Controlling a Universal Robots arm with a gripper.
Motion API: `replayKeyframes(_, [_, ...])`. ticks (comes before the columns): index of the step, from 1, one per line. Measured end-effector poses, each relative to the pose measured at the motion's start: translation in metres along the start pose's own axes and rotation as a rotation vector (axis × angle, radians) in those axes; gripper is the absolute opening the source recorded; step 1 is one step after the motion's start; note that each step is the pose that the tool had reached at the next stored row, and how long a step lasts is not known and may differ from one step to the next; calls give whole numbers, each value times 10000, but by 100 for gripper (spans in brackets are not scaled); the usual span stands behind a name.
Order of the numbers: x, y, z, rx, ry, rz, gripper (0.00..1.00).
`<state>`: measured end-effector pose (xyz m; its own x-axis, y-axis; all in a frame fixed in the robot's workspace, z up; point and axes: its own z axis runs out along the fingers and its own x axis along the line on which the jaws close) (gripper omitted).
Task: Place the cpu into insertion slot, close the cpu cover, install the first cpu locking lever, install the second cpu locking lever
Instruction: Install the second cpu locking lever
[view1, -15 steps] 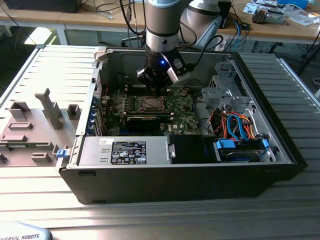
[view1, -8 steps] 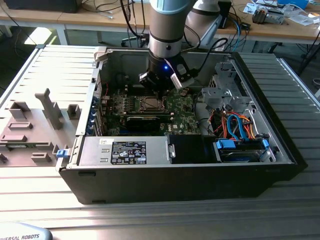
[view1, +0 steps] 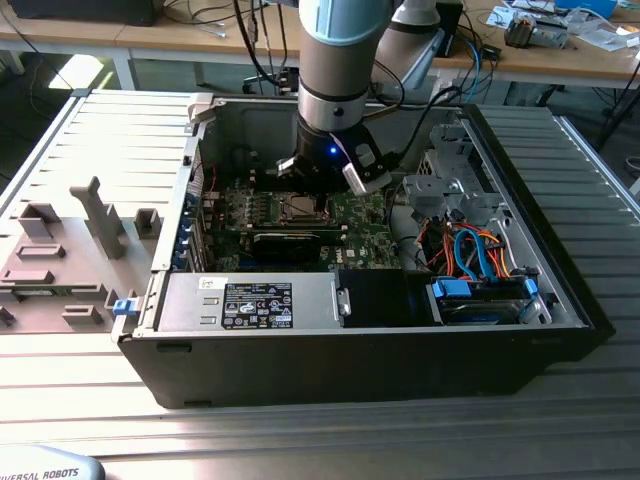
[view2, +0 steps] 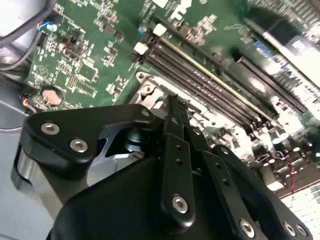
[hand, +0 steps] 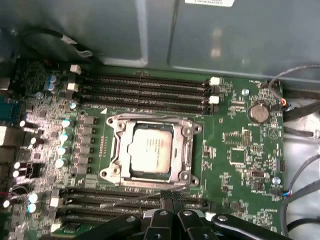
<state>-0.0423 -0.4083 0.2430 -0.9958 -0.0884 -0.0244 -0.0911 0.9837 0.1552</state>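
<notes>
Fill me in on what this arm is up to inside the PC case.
The arm has reached down into the open case and its gripper is low over the motherboard, with the fingertips together right at the edge of the socket. The cpu already sits in the socket, and the cover lies flat around it, framing the chip. The gripper holds nothing that I can make out. Whether the locking levers are latched is not clear from here.
</notes>
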Motion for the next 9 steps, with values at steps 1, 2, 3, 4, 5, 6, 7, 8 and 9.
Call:
replayKeyframes(1, [27,-6,0,-2,-3,-3,11])
replayKeyframes(2, [46,-4,1,-1,-5,-5,11])
replayKeyframes(3, [65,-3,4,0,-6,-6,11])
replayKeyframes(4, [86,-2,6,3,-6,-4,11])
replayKeyframes(5, [107,-2,7,5,-5,-4,11])
replayKeyframes(6, [145,-6,12,4,-6,-3,11])
replayKeyframes(7, [168,-12,13,4,-6,-4,11])
replayKeyframes(8, [186,-19,14,4,-6,-4,11])
replayKeyframes(9, [207,-27,14,4,-6,-4,11])
